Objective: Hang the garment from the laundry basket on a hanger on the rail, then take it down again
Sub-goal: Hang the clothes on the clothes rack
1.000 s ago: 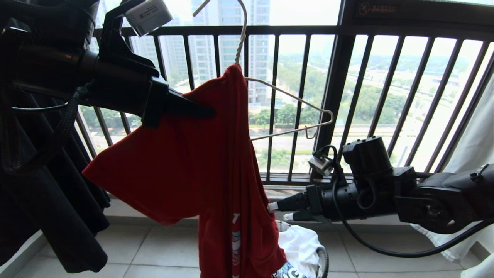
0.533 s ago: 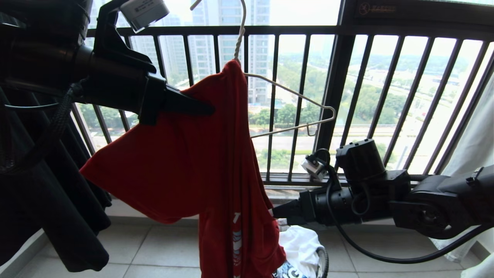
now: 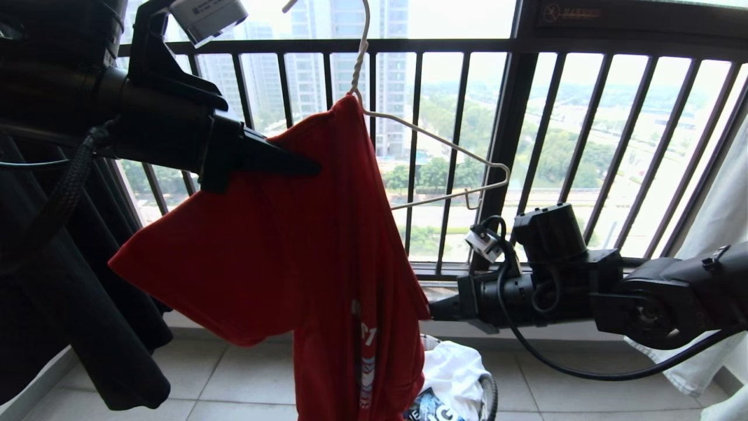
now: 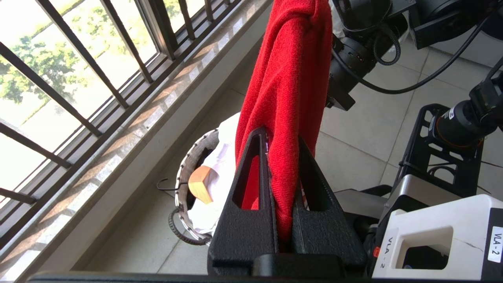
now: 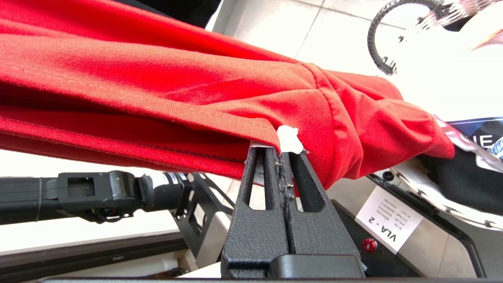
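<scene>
The red garment (image 3: 263,245) hangs bunched on one side of the white wire hanger (image 3: 444,146), whose other arm is bare. The hanger's hook runs out of the top of the head view, and the rail is out of view. My left gripper (image 3: 315,169) is shut on a thick fold of the garment (image 4: 290,70) high up, seen between the fingers of the left gripper (image 4: 281,133). Lower on the right side, my right gripper (image 3: 431,310) is shut on the garment's edge; its tips (image 5: 275,147) pinch the neckline of the garment (image 5: 177,78). The laundry basket (image 3: 489,392) stands on the floor below.
A dark barred window railing (image 3: 514,47) runs behind everything. Black cloth (image 3: 87,327) hangs at the left and pale cloth (image 3: 719,234) at the right. The basket (image 4: 192,157) holds a white printed shirt (image 3: 456,368) and a wooden hanger end (image 4: 200,184).
My right gripper has shut on the garment's edge, and that edge now bulges toward it. The left gripper kept its grip and drifted slightly left.
</scene>
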